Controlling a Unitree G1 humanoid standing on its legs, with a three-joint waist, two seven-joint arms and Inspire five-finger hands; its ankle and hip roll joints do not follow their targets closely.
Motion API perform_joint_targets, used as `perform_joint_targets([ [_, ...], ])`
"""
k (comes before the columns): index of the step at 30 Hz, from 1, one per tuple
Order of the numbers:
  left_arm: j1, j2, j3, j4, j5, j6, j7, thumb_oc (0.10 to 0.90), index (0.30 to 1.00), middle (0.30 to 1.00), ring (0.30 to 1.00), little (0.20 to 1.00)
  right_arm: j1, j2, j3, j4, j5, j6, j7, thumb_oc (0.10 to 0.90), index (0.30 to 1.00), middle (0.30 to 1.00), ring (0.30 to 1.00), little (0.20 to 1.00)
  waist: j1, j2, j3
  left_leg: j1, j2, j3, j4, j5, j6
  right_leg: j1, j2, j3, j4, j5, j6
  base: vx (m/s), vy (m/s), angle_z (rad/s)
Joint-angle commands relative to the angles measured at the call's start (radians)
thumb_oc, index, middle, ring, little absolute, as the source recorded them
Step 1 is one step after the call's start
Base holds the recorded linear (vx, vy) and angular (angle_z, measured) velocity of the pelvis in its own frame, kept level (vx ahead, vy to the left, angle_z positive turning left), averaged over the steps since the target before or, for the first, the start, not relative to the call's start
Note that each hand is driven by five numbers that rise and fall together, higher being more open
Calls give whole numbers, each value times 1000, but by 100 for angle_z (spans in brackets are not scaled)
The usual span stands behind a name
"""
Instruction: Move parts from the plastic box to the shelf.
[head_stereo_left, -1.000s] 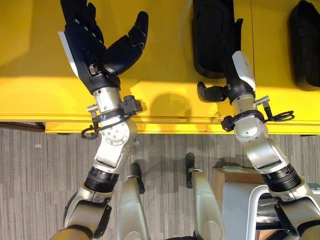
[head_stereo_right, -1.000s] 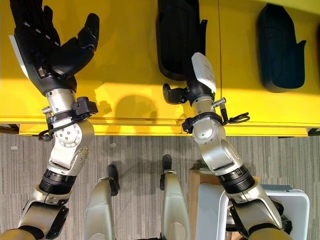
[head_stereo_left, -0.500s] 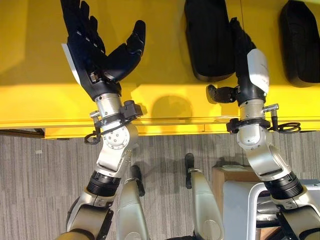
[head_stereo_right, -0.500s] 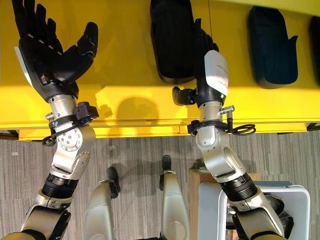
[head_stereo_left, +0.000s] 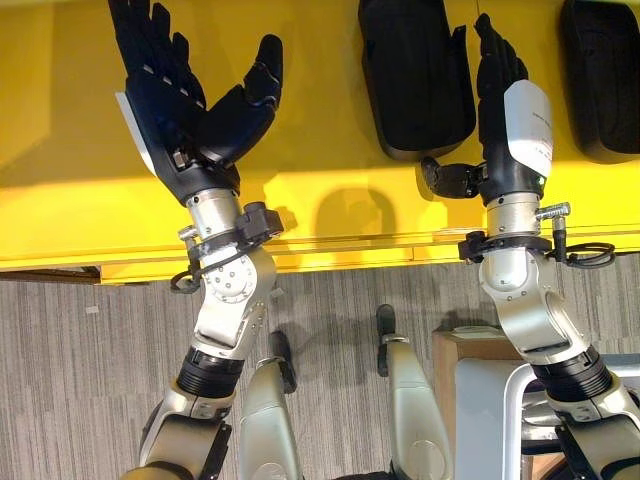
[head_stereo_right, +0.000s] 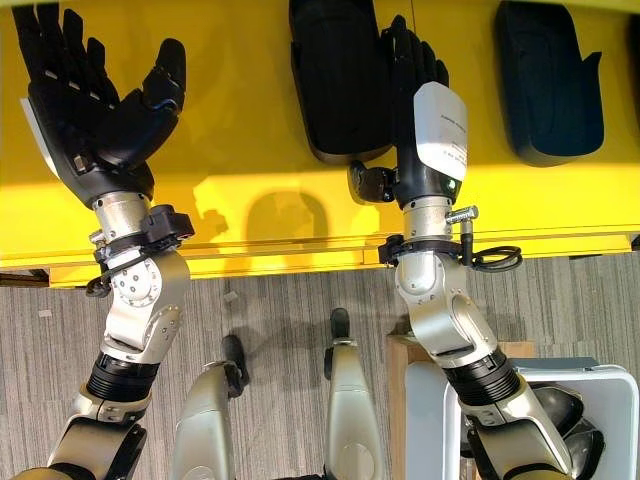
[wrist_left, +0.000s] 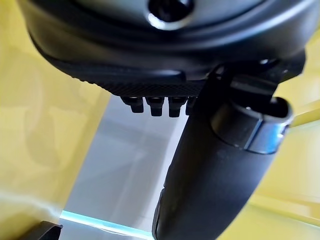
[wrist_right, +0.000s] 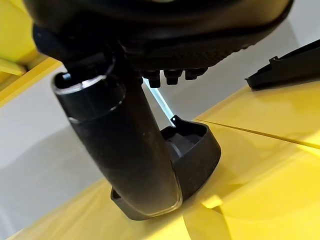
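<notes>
A black moulded part (head_stereo_left: 415, 75) lies flat on the yellow shelf (head_stereo_left: 330, 180), with a second black part (head_stereo_left: 600, 70) to its right. My right hand (head_stereo_left: 505, 110) is open over the shelf just right of the middle part, fingers straight along its edge and thumb sticking out below its near end. In the right wrist view the thumb (wrist_right: 120, 150) stands in front of that part (wrist_right: 197, 150), apart from it, and the other part (wrist_right: 290, 65) shows beyond. My left hand (head_stereo_left: 185, 100) is raised open and holds nothing over the shelf's bare left side.
The shelf's front lip (head_stereo_right: 300, 255) runs across the view above grey carpet. A pale plastic box (head_stereo_right: 425, 420) stands at the lower right with dark parts (head_stereo_right: 570, 420) inside, next to a brown carton (head_stereo_right: 400, 350).
My right hand has risen and moved right, from the middle part's right edge to just beside it, fingers now straight. The view has shifted slightly. My left hand has barely moved.
</notes>
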Motion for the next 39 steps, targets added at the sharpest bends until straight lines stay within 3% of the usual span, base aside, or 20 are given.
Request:
perform_joint_targets([
  [1,-58,19,28,-206,20,-109,-42,900,1000,1000,1000,1000,-94,-34,-86,-172,-78,-83,-53,900,1000,1000,1000,1000,0,35,-15,64,-41,61,-76,-2,62,68,42,-42,93,-154,-70,0,0,0],
  [7,-47,19,33,-216,7,-110,-55,900,1000,1000,1000,1000,-96,-29,-73,-177,-61,-74,-51,900,1000,1000,1000,1000,3,36,-15,64,-42,60,-71,-7,64,69,41,-40,93,-153,-71,0,0,0],
  [11,-38,18,32,-218,0,-127,-52,900,1000,1000,1000,1000,-82,-20,-74,-186,-23,-111,-62,900,1000,1000,1000,1000,2,34,-15,83,-42,61,-87,-2,61,86,40,-42,81,-152,-67,0,0,0],
  [13,-16,14,40,-221,-7,-144,-61,900,1000,1000,1000,1000,-28,-27,-75,-194,40,-85,25,900,1000,1000,1000,1000,1,29,-15,125,-41,64,-120,6,59,124,35,-51,60,-151,-64,40,14,-1],
  [19,58,33,78,-251,-26,-176,-82,900,1000,1000,1000,1000,142,-94,-115,-199,177,-59,114,900,1000,1000,1000,1000,-2,12,-15,214,-29,72,-185,31,49,209,24,-77,25,-149,-55,41,-23,4],
  [26,152,41,113,-282,-72,-207,-124,900,1000,1000,1000,1000,347,-145,-229,-224,299,-166,97,900,1000,1000,1000,1000,-19,-19,-58,332,10,76,-314,78,28,316,40,-91,-72,-126,-43,39,-62,13],
  [35,227,31,130,-277,-104,-255,-134,900,1000,1000,1000,1000,495,-165,-335,-265,391,-263,86,900,1000,1000,1000,1000,-54,-26,-156,441,66,111,-477,153,-7,406,63,-83,-197,-97,-31,9,4,-6],
  [38,271,26,143,-271,-161,-228,-143,900,1000,1000,1000,1000,533,-155,-356,-274,448,-282,110,900,1000,1000,1000,1000,-65,-18,-187,469,73,120,-501,169,-12,429,66,-80,-222,-85,-32,-5,139,-13],
  [39,310,21,147,-256,-244,-197,-171,900,1000,1000,1000,1000,562,-140,-362,-269,477,-308,121,900,1000,1000,1000,1000,-71,-13,-208,495,68,123,-510,168,-15,454,60,-78,-240,-81,-27,9,205,-7],
])
